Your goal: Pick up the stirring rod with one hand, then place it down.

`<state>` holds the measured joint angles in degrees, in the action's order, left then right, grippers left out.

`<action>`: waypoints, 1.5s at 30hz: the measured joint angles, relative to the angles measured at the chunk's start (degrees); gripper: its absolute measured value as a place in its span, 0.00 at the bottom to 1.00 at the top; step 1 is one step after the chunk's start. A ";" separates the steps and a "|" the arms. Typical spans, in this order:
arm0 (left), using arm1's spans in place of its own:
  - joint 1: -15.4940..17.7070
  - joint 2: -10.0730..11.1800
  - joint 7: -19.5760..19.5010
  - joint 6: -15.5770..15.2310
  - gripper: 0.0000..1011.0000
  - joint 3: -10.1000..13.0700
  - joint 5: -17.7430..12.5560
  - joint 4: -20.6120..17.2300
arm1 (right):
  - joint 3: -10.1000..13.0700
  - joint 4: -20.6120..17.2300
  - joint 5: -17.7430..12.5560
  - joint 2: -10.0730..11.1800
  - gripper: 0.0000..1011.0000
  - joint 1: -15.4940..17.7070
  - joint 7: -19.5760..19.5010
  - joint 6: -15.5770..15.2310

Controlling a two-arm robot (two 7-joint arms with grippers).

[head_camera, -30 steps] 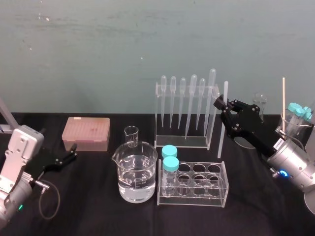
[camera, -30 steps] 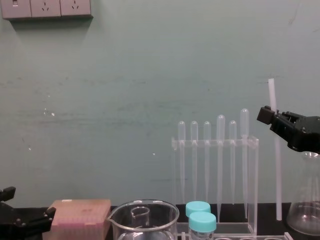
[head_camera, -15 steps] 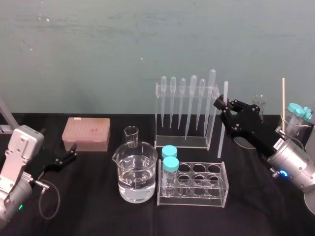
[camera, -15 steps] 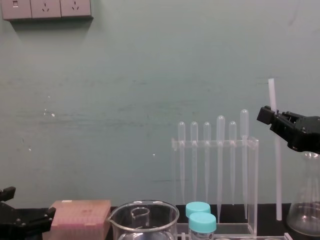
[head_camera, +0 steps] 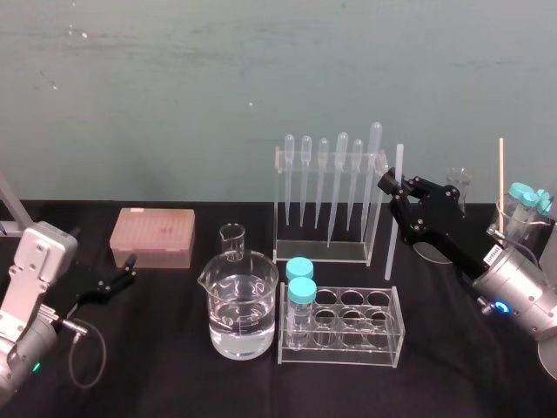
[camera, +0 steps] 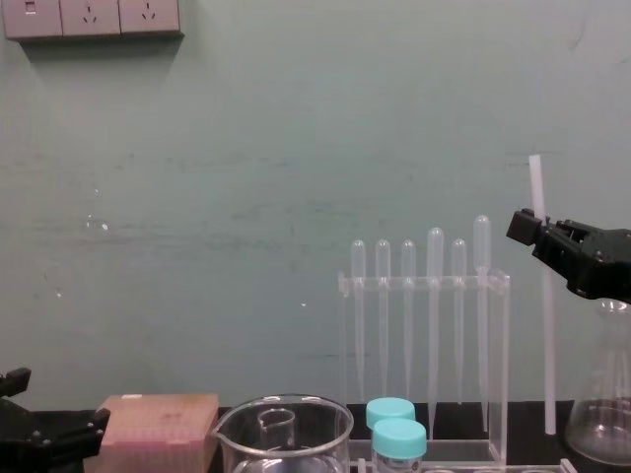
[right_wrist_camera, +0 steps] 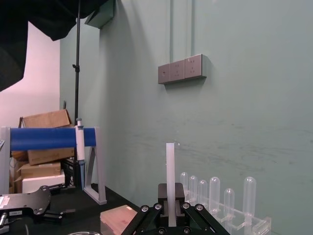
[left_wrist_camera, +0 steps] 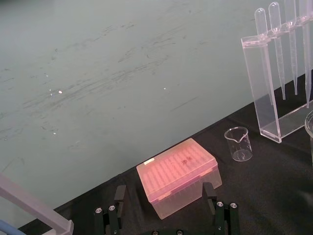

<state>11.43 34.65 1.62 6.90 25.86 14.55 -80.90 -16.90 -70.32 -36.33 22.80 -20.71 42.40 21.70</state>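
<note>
Head view first: the right pincer [head_camera: 393, 185] is clamped on the stirring rod [head_camera: 393, 228], gripping it near its top so a short length sticks out above the fingers. The rod stands close to upright, just to the right of the pipette rack [head_camera: 329, 200] and behind the tube rack [head_camera: 344, 326]. From the chest view, the rod [camera: 545, 335] hangs down past the pincer [camera: 527, 227], between the pipette rack and the flask [camera: 601, 419]. I cannot tell whether its lower end touches the black counter [head_camera: 174, 366]. Over to the right wrist view: the rod [right_wrist_camera: 170, 171] rises straight up from between the closed fingers. The left pincer [head_camera: 122, 277] sits low at the counter's left side near the pink box [head_camera: 152, 237], fingers spread wide and holding nothing.
</note>
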 joint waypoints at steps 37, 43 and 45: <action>0.00 0.00 0.00 0.00 0.99 0.00 0.00 0.00 | -4.74 -3.91 0.86 4.46 0.07 1.65 2.68 -6.57; 0.00 0.00 0.00 0.00 0.99 0.00 0.00 0.00 | -6.18 -1.42 1.90 4.21 0.07 0.38 3.02 -7.05; 0.00 0.00 0.00 0.00 0.99 0.00 0.00 0.00 | -6.58 -0.78 2.25 4.13 0.07 0.06 3.10 -7.23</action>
<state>11.43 34.65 1.62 6.91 25.86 14.55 -80.90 -23.48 -71.10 -34.09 26.93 -20.65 45.51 14.47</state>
